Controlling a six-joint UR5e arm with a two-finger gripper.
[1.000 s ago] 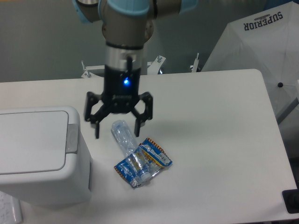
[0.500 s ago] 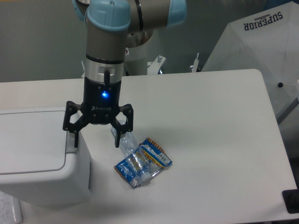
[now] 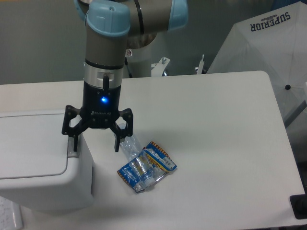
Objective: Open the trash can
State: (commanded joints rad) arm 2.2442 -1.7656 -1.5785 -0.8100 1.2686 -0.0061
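Observation:
The trash can [image 3: 38, 163] is a big white boxy bin at the left edge of the table, its flat lid down. Its grey push-bar [image 3: 73, 146] runs along the lid's right side. My gripper [image 3: 94, 145] hangs open over the bin's right edge. One black fingertip [image 3: 73, 143] sits right at the push-bar, and the other hangs to the right of the bin above the table. Nothing is held between the fingers.
A crushed clear plastic bottle [image 3: 130, 147] lies just right of the gripper. Blue snack wrappers [image 3: 146, 166] lie beside it. A white umbrella [image 3: 268, 52] stands past the table's right edge. A dark object [image 3: 298, 207] sits at the bottom right corner.
The gripper has moved left from above the bottle to the bin's right edge and sunk a little. It stays open. The bin's lid has not moved.

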